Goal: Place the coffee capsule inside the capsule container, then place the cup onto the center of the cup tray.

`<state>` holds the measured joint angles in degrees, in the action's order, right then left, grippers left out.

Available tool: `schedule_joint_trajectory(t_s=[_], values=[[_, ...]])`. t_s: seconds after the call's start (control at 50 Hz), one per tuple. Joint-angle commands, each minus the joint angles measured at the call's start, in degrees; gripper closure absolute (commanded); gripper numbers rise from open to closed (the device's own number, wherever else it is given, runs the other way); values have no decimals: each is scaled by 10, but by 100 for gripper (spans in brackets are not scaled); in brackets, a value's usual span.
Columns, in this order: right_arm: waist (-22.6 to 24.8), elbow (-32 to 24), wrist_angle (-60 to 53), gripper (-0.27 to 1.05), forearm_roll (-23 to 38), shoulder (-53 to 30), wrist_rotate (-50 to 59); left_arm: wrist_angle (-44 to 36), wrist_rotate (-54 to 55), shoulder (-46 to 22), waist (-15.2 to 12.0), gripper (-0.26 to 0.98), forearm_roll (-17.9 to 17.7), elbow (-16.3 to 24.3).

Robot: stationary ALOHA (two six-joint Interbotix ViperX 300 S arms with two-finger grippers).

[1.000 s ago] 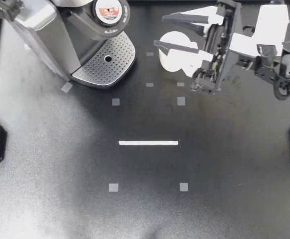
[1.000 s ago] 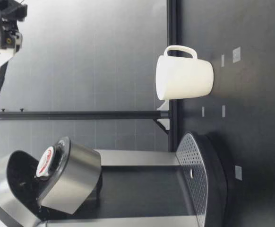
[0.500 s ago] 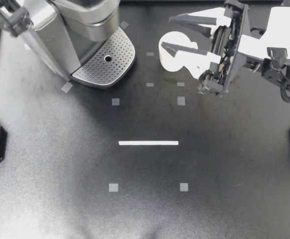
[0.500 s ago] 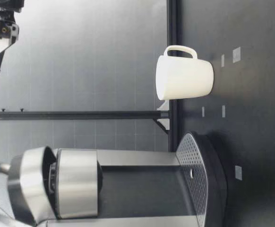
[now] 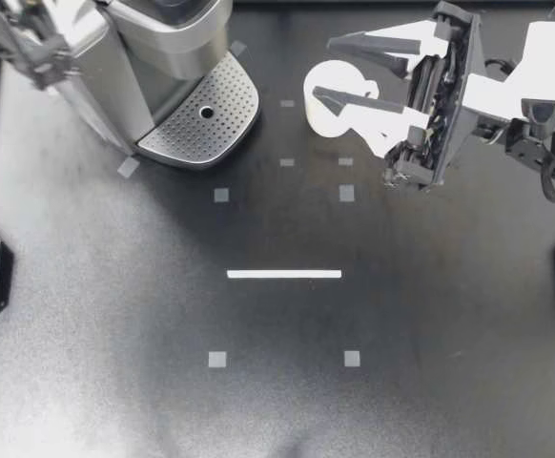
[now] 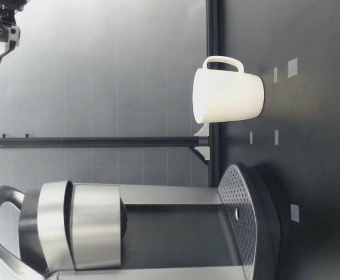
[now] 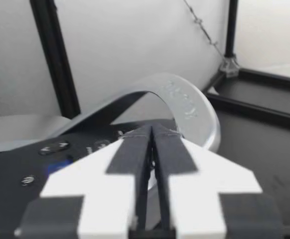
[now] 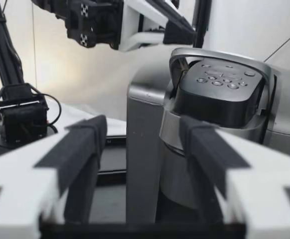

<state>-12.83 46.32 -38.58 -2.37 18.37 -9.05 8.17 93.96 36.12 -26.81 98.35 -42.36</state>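
Lid [image 6: 94,224] has swung shut, capsule hidden | left tool [image 5: 31,46] together | right tool [image 5: 325,69] apart above cup [image 5: 327,119]

Black table [image 5: 115,315]: coffee machine [image 5: 154,76], cup [image 5: 325,76].

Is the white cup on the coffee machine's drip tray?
No, the cup stands on the table, apart from the perforated tray.
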Motion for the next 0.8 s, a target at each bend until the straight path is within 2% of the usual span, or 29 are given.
schedule_joint_trajectory(t_s=[0.0, 0.2, 0.4, 0.78], values=[[5, -4, -5, 18, -1, 14, 0, 2, 1, -6, 12, 61, -1, 17], [5, 3, -6, 18, -1, 23, 0, 9, 3, -19, 42, 61, -3, 16], [14, 9, -6, 18, 0, 35, -1, 56, 8, -38, 70, 61, -4, 15], [15, 37, -13, 18, -1, 62, 0, 69, 13, -83, 83, 61, -5, 28]])
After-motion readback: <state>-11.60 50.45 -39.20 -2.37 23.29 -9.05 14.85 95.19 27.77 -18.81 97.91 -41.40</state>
